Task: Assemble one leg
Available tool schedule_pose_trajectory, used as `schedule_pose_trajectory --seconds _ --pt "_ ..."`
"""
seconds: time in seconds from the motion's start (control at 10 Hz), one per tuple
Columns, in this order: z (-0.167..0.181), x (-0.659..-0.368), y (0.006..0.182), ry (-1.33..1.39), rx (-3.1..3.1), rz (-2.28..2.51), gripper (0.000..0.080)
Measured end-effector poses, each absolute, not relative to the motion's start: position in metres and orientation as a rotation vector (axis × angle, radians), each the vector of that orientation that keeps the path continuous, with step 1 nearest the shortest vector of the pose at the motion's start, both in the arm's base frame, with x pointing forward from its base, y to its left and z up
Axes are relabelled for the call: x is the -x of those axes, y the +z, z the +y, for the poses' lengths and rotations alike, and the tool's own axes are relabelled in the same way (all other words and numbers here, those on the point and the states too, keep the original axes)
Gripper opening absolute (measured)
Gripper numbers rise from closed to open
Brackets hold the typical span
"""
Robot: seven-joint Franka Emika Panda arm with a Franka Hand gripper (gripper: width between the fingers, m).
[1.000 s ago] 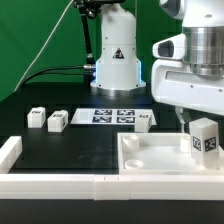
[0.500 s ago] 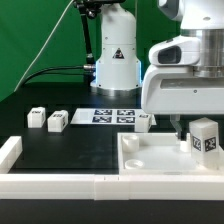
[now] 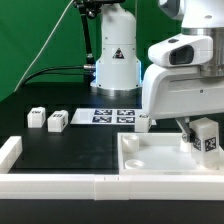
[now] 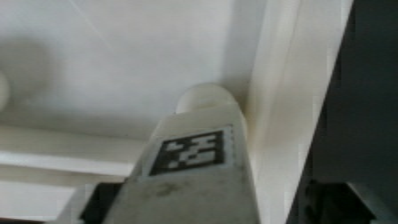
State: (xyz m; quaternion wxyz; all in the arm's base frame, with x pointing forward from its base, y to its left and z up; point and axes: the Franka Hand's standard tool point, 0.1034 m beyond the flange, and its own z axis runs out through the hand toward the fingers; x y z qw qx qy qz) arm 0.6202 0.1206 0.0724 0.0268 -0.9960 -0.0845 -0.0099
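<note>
The pincer [image 3: 200, 127] was open around the leg's upper part, not yet gripping it, and the leg stood upright by itself. One dark finger showed beside the block in the exterior view, and the other was hidden behind it. The leg stood over the panel [image 3: 160, 157], inside the raised rim at the corner on the exterior view's right. Its foot was already standing in the socket there. In the wrist view the tagged face of the leg [image 4: 192, 150] ran close alongside the panel's rim, with the recessed floor beyond. Three spare legs [image 3: 37, 118] lay on the dark surface [image 3: 60, 150] outside the panel, two well off toward the exterior view's left and one just past the panel's far edge. The marker board [image 3: 112, 116] was also beyond that far edge. The step in hand looked like fastening this leg in the panel's corner socket, with the carry done and the joining not yet made. The next move probably called for closing the pincer on the leg where it stood in the socket, keeping it upright and clear of the rim. It would then need a gentle push down and, most likely, a turn to fasten it.
</note>
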Motion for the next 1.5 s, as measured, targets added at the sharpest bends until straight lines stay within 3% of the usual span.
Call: schedule_pose_trajectory --seconds 0.1,0.2,0.5,1.2,1.5 --pt "0.1206 -0.6202 0.0723 -0.03 3.077 -0.261 0.0445" --pt "0.1206 -0.6202 0.0723 -0.03 3.078 -0.239 0.0288" --pt "0.1212 -0.6206 0.0722 -0.038 3.088 -0.068 0.0288" --pt "0.1181 -0.621 0.0706 0.011 2.761 1.366 0.029" --pt "0.1182 -0.6211 0.0706 0.02 2.684 1.5 0.029"
